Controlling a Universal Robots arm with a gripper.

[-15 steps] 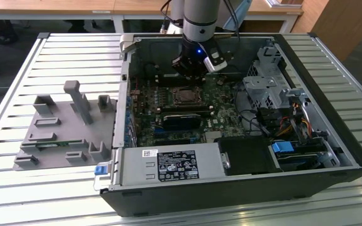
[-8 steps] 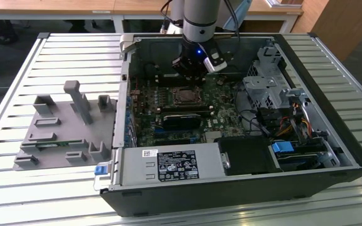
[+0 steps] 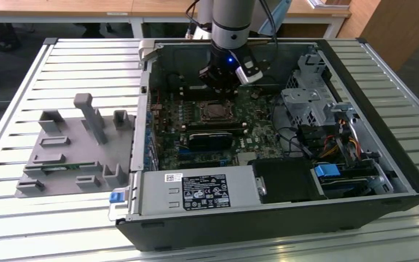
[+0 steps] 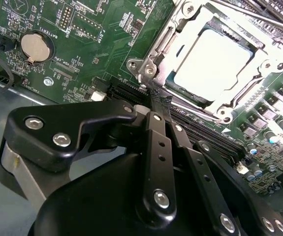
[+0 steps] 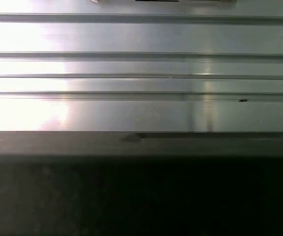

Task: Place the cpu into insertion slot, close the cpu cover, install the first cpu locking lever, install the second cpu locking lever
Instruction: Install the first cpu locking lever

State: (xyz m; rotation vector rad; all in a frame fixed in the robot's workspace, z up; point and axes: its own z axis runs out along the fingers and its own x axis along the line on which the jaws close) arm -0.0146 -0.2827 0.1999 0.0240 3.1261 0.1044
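Hand [image 4: 156,101] clenched, nothing seen between its fingers, tips just beside near corner of insertion slot [image 4: 143,69]. Beyond, cpu [image 4: 214,61] lay flat in slot, cpu cover [image 4: 267,66] down around it; all straight ahead of hand, on motherboard [image 4: 107,44]

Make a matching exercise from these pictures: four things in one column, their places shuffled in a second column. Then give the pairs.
Things
1. cpu
2. coin cell battery
3. grey plastic fixture
4. gripper

Places
A. on the slatted table, at the exterior view's left of the computer case
B. above the green motherboard, close beside the cpu cover
C. under the silvery cpu cover, showing through its window
D. in a round holder on the motherboard

Pairs: 1-C, 2-D, 3-A, 4-B
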